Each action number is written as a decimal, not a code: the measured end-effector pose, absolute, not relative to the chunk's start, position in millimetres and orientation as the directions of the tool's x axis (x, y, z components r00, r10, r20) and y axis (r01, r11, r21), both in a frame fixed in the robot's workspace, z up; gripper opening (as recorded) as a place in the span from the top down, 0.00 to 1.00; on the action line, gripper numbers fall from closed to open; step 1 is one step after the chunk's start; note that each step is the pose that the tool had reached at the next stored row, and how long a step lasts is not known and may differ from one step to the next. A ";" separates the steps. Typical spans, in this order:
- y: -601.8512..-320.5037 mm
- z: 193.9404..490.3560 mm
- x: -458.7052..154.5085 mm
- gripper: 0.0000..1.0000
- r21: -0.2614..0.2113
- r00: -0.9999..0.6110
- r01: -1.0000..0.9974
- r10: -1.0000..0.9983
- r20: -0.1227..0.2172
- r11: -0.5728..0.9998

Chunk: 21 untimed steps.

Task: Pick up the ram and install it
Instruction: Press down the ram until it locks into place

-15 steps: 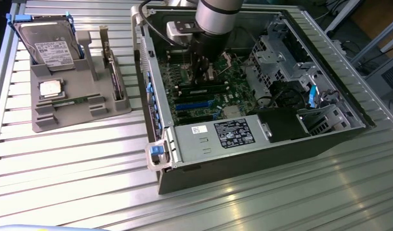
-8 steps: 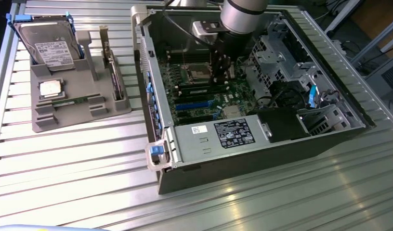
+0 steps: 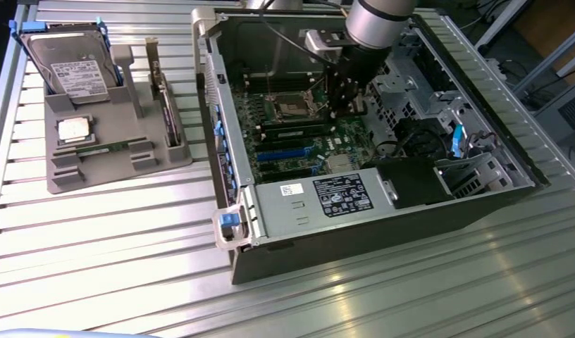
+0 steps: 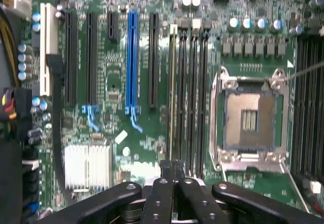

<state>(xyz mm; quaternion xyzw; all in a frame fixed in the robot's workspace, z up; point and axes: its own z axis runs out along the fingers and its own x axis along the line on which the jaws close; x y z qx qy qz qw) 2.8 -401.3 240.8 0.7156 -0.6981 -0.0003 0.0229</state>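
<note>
While the arm (image 3: 377,28) reaches straight down into the open computer case (image 3: 363,232), its gripper (image 3: 346,105) hangs just above the motherboard (image 3: 297,141), fingers pressed together with nothing between them; the wrist view shows the two fingertips (image 4: 172,167) meeting over the green board beside the memory slots (image 4: 187,87). One ram (image 3: 110,148) stick lies flat on the grey holder tray (image 3: 99,176) at the exterior view's left, well apart from the case. A dark stick (image 3: 301,132) appears already seated on the motherboard near the gripper, though I cannot tell that for sure. The tray also carries one silver processor chip (image 3: 73,129) and one hard drive (image 3: 73,67) standing in a blue frame. On the board I count four long memory slots side by side and more beyond the socket, one blue expansion slot (image 4: 132,57) among black ones, and one empty processor socket (image 4: 249,120). The case walls close the gripper in on all sides; the slatted bench (image 3: 109,246) around the tray is open.
</note>
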 end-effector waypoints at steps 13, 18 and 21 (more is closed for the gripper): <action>-401.3 260.2 51.2 0.89 0.039 0.025 -0.999 -0.999 0.031 -0.024; -401.3 279.4 60.4 0.89 0.039 0.025 -0.999 -0.999 0.031 -0.024; -401.3 292.2 64.1 0.89 0.039 0.025 -0.999 -0.999 0.031 -0.024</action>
